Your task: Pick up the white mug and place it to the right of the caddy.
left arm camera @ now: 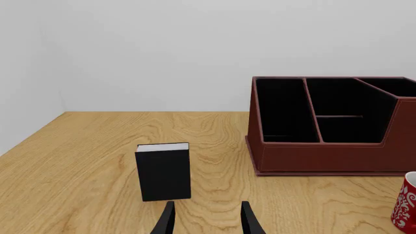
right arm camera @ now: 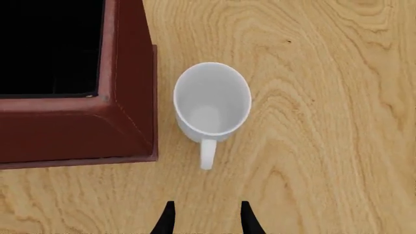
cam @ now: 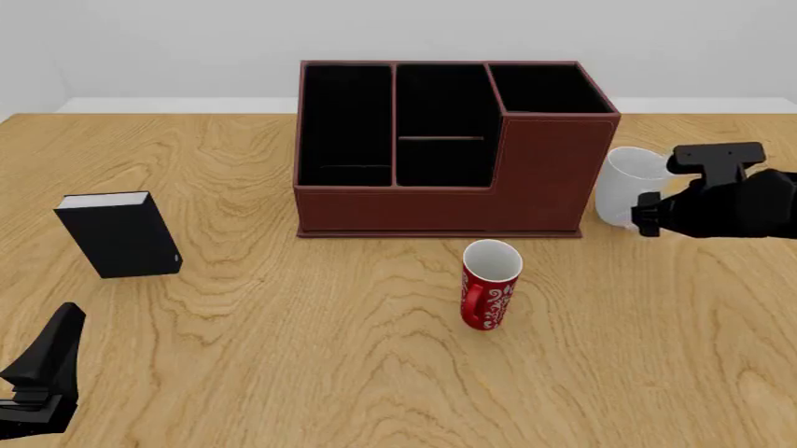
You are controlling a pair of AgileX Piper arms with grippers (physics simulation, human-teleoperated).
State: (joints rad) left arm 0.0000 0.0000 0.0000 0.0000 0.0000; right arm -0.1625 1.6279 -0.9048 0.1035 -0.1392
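The white mug (cam: 626,187) stands upright on the table just right of the caddy (cam: 548,177), with a small gap between them. In the right wrist view the mug (right arm camera: 211,102) shows from above, its handle pointing toward my fingers, beside the caddy's corner (right arm camera: 78,126). My right gripper (cam: 650,215) hovers above the table next to the mug, open and empty; its fingertips (right arm camera: 204,219) are apart and short of the handle. My left gripper (cam: 50,359) is open and empty at the near left edge of the table, facing the caddy (left arm camera: 325,158).
A red mug with white pattern (cam: 488,285) stands in front of the caddy and shows at the edge of the left wrist view (left arm camera: 406,204). A small black book (cam: 121,233) stands upright at the left, just ahead of my left gripper (left arm camera: 204,219).
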